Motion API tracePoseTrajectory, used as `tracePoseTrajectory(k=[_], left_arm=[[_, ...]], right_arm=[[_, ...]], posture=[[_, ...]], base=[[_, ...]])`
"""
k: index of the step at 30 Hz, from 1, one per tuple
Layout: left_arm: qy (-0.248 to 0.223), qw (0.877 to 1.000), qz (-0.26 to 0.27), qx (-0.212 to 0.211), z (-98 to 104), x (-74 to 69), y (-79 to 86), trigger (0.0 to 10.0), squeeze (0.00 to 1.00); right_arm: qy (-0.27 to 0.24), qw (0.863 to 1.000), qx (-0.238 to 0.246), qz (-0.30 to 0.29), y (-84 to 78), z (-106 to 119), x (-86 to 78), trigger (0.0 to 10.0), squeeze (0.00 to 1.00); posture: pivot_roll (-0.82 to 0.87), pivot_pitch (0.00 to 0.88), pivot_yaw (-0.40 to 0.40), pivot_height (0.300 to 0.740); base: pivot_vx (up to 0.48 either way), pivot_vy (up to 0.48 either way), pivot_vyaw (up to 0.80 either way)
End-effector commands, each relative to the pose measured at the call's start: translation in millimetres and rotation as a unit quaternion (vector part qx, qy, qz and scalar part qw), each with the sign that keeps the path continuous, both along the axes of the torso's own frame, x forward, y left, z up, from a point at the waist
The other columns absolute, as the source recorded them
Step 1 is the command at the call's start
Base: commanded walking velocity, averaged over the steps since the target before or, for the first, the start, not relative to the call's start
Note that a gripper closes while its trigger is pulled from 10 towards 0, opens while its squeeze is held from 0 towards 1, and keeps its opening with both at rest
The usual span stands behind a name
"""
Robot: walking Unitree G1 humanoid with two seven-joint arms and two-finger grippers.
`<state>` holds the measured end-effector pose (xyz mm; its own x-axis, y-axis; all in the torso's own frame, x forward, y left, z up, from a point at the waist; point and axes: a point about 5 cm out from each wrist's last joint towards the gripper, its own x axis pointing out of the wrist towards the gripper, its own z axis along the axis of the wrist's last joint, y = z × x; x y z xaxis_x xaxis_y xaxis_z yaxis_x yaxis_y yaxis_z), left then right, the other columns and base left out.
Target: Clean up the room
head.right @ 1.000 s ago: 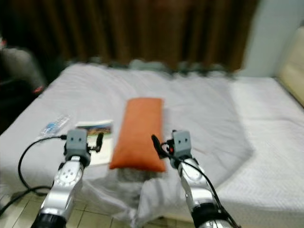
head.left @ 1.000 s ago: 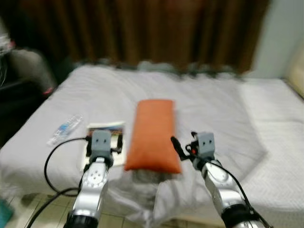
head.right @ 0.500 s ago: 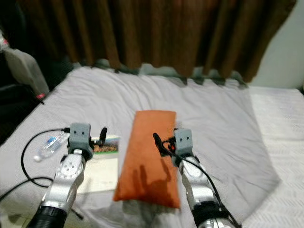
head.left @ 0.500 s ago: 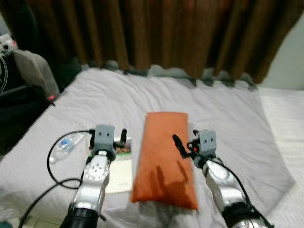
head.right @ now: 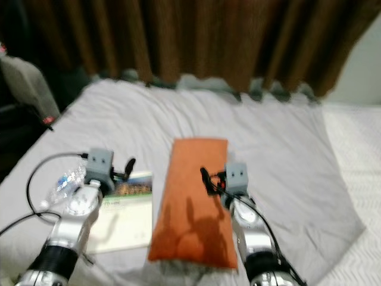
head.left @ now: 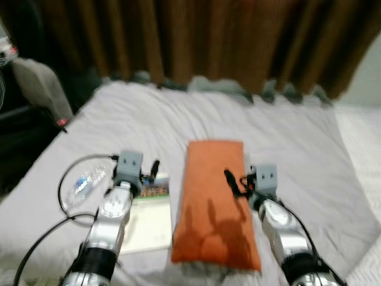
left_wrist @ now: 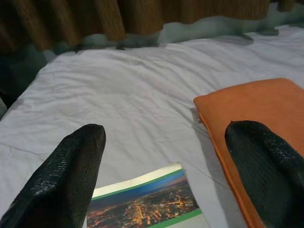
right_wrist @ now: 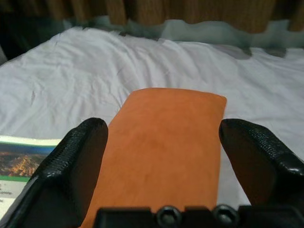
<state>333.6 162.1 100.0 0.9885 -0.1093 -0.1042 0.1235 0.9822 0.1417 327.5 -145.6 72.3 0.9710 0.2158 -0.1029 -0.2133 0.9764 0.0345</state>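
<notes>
While both spread tools hover empty, the orange pillow point(head.left: 214, 199) lies lengthwise near-to-far beneath the right tool point(head.left: 233, 182), the nearer one.

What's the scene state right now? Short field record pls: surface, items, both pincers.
surface: bed with a pale grey sheet, brown curtain behind
cushion: orange cushion lying flat, lengthwise, mid-bed
booklet: booklet flat on the sheet, beside the cushion on the robot's left
bottle: clear plastic bottle lying on its side, further left of the booklet
left pincer: left pincer open, over the booklet's far end
right pincer: right pincer open, over the cushion
held: nothing in either pincer
</notes>
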Motion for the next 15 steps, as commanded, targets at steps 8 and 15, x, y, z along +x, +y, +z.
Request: tracePoseTrajectory(k=[8,15], left_arm=[[0.018,0.998,0.025,-0.054,-20,-7.9,-12.5,10.0,0.00],[0.043,0.995,0.080,-0.050,-29,1.0,6.1,10.0,0.00]], right_arm=[[0.006,1.000,-0.016,0.012,4.1,-5,-5.4,10.0,0.00],[0.056,0.997,0.035,0.030,13.4,-16,-3.2,10.0,0.00]], posture=[[-0.01,0.087,0.022,0.740],[0.00,0.116,0.005,0.740]], base=[[0.176,-0.161,-0.18],[0.116,-0.072,0.00]])
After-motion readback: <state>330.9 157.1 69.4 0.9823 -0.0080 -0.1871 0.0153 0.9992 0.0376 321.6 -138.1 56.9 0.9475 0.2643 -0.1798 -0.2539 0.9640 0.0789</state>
